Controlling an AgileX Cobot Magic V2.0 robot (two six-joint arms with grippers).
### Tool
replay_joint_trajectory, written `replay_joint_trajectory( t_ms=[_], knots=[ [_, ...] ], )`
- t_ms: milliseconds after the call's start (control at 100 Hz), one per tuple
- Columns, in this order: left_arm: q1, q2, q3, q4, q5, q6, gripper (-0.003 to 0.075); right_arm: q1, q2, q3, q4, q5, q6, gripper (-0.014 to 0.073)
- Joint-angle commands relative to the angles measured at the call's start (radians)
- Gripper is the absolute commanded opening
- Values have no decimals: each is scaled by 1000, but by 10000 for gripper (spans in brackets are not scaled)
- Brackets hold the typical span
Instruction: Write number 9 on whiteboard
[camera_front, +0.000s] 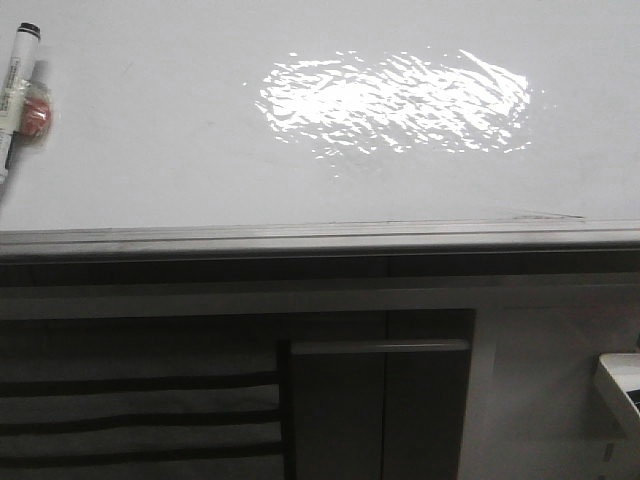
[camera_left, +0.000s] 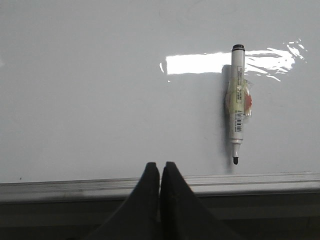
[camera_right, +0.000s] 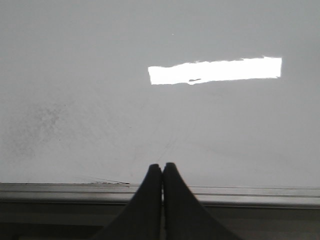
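Observation:
The whiteboard (camera_front: 200, 130) is a glossy white board with a rippled glare patch and a grey edge rail (camera_front: 300, 240). No number 9 shows on it in any view. A white marker pen (camera_front: 16, 90) with a black tip lies on the board at the far left, an orange-and-clear piece stuck to its barrel. It also shows in the left wrist view (camera_left: 238, 102), tip toward the rail. My left gripper (camera_left: 160, 166) is shut and empty over the rail, apart from the pen. My right gripper (camera_right: 162, 166) is shut and empty over the rail. Neither gripper shows in the front view.
Below the rail stands a dark cabinet (camera_front: 380, 400) with a bar handle (camera_front: 380, 346) and dark slats (camera_front: 140, 420) at the left. A white object's corner (camera_front: 622, 385) shows at the right edge. Faint smudges (camera_right: 35, 125) mark the board in the right wrist view.

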Motion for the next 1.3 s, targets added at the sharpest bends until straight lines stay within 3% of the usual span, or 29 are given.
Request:
replay_joint_trajectory(
  t_ms=[0, 230, 440, 720, 1290],
  knots=[
    [3, -26, 29, -12, -90, 2, -20, -5, -18, 27, -2, -117, -4, -72],
    [3, -26, -35, -87, -179, 2, -20, -5, -6, -49, 85, -98, -4, -72],
    [3, 37, -240, -87, -31, 2, -20, -5, 116, -227, 65, 31, -10, -72],
    [3, 267, -505, -42, 237, 10, -20, -5, 417, -496, -48, 259, -13, -72],
    [3, 317, -520, -44, 235, 10, -20, -5, 620, -537, -46, 279, -13, -72]
  ],
)
